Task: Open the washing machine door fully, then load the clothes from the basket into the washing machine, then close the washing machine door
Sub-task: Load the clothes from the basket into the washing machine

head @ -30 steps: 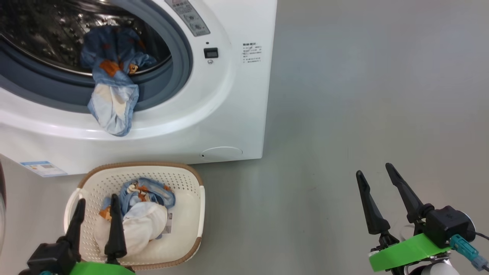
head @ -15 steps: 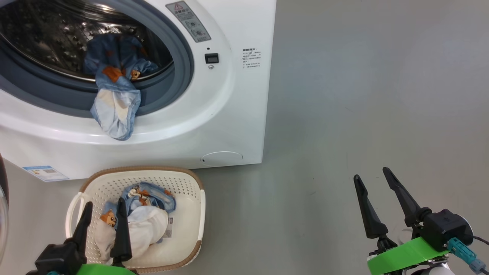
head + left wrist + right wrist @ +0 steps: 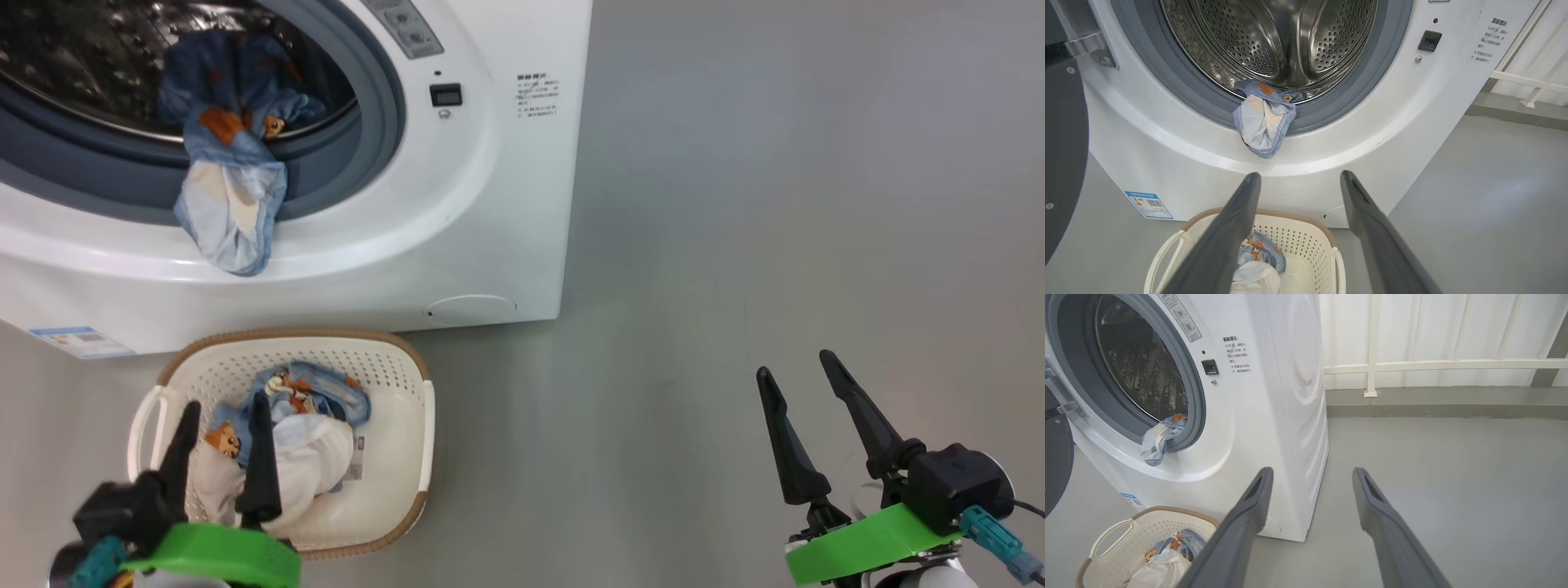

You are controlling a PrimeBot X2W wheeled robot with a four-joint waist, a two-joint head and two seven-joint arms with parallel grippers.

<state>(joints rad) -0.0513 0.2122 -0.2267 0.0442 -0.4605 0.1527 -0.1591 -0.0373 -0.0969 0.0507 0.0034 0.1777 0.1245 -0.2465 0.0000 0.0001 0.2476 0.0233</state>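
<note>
Over the basket (image 3: 396, 445), left gripper (image 3: 226, 402) hung above the clothes (image 3: 318, 449), fingers spread wide, empty. Right gripper (image 3: 795, 363) stood well right of the basket, fingers wide, empty.

The big white boxy washing machine (image 3: 506, 204) has a smooth, glossy shell, a shiny perforated steel drum (image 3: 1274, 36) and a matt grey rubber gasket (image 3: 1384, 61). The light-blue printed clothes (image 3: 229, 212) and the plain white garment (image 3: 314, 457) are soft, creased cloth. The small cream plastic basket (image 3: 400, 392) is smooth and perforated, with a brown woven-look rim (image 3: 294, 333). The grey floor (image 3: 775, 204) looks smooth, with a faint sheen.
</note>
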